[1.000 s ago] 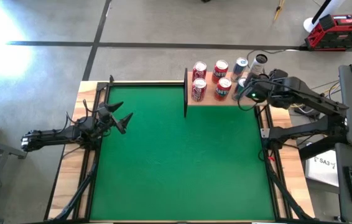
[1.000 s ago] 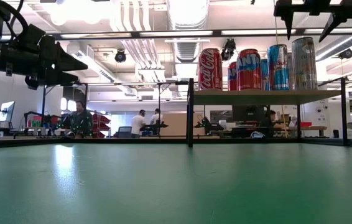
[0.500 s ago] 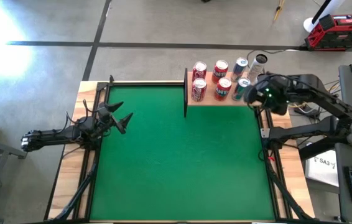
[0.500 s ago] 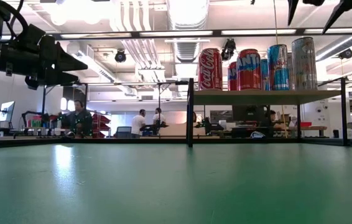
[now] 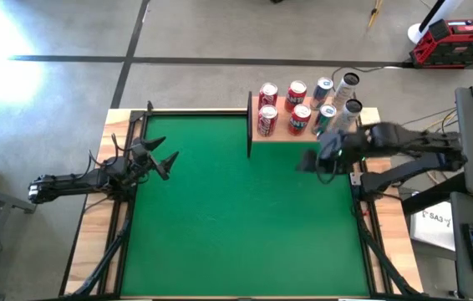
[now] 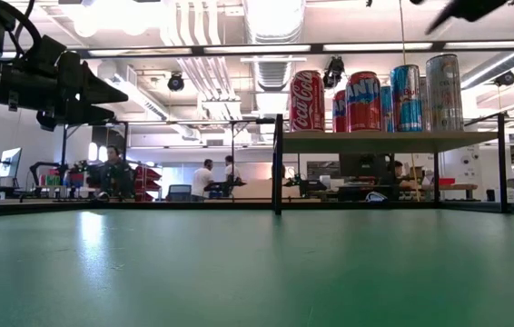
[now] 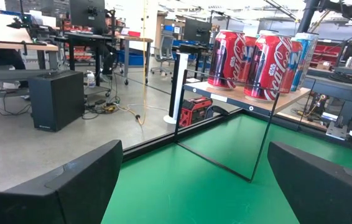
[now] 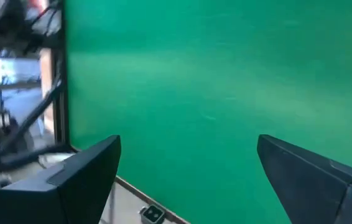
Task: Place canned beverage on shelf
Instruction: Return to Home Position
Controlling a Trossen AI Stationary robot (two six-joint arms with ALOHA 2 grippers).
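Eight cans stand upright in two rows of four on the shelf, the tan board raised on a thin dark frame at the far right corner of my green desk. From the shelf's left end the pairs run red cola cans, red-and-white cans, blue-and-white cans and, at the right end, pale silver cans.

My right arm reaches in from the desk's right side. My right jaws hang above the felt just in front of the shelf's right half, clear of every can. They are spread wide and empty. In the right wrist view the two dark fingers frame bare green felt.

My left arm lies at the desk's left edge, well apart from the shelf. My left jaws are likewise spread wide and empty, and their fingers point across the desk toward the shelf and its cans.
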